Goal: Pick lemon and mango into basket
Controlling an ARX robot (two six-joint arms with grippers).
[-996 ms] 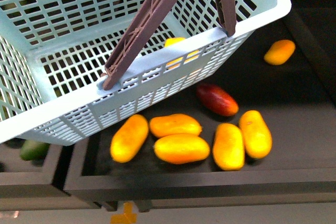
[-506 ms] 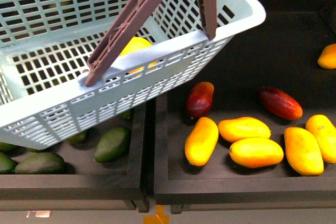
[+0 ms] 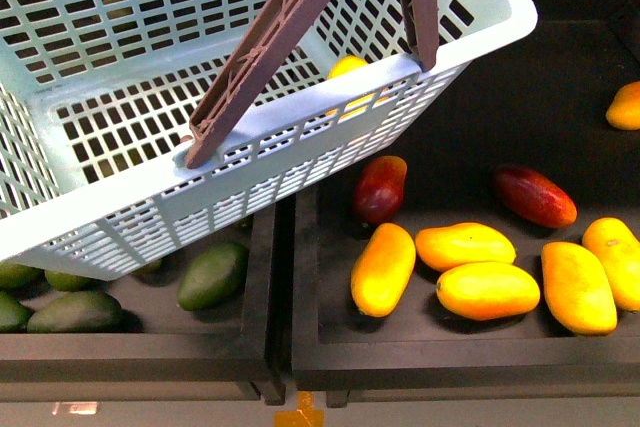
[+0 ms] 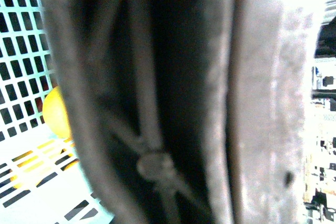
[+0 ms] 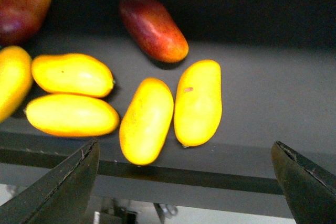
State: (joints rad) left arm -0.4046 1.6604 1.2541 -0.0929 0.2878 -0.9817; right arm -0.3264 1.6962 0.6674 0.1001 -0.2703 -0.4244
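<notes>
The aqua basket (image 3: 250, 137) hangs tilted over the left of the display, its brown handles (image 3: 275, 42) raised. A yellow lemon (image 3: 347, 67) lies inside it, seen through the slots; it also shows in the left wrist view (image 4: 55, 114). My left gripper is shut on the basket's handle (image 4: 173, 103), which fills that blurred view and hides the fingers. Several yellow mangoes (image 3: 488, 289) and two red ones (image 3: 380, 187) lie in the black tray (image 3: 420, 352). My right gripper (image 5: 185, 182) is open and empty, still well away from the mangoes.
A second black tray (image 3: 150, 347) at the left holds dark green fruits (image 3: 213, 274), partly under the basket. A raised wall divides the two trays. Another orange mango (image 3: 625, 105) lies at the far right edge. Pale floor shows below the trays.
The view has shifted, so the mango tray now sits further right and the green-fruit tray shows. In the last half second the basket swung slightly right and the lemon rolled right inside it.
</notes>
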